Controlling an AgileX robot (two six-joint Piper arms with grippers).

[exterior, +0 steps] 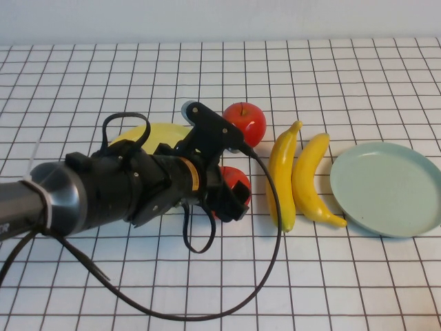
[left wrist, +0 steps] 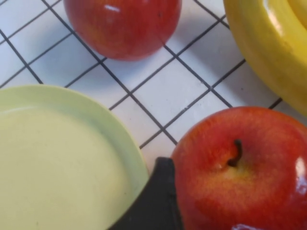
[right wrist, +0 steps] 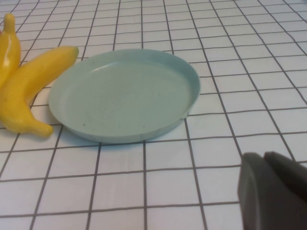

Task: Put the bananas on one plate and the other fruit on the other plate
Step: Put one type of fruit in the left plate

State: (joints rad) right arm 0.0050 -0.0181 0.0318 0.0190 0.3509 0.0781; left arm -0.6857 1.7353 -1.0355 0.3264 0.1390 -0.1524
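Observation:
My left gripper [exterior: 231, 193] is open at the near red apple [exterior: 238, 177], just right of the pale yellow plate [exterior: 162, 131]. In the left wrist view that apple [left wrist: 244, 167] fills the corner, with one dark finger [left wrist: 153, 201] against its side and the yellow plate's rim [left wrist: 129, 143] beside it. The second apple [exterior: 244, 122] sits farther back and also shows in the left wrist view [left wrist: 122, 26]. Two bananas [exterior: 284, 172] [exterior: 310, 179] lie side by side left of the empty blue-green plate [exterior: 386, 187]. My right gripper [right wrist: 273, 191] is shut and empty, near that plate [right wrist: 124, 93].
The left arm and its looping black cable [exterior: 269, 227] cover the table's near left. The white gridded table [exterior: 207, 69] stretches back to a pale wall. The bananas [right wrist: 29, 91] touch the blue-green plate's edge in the right wrist view.

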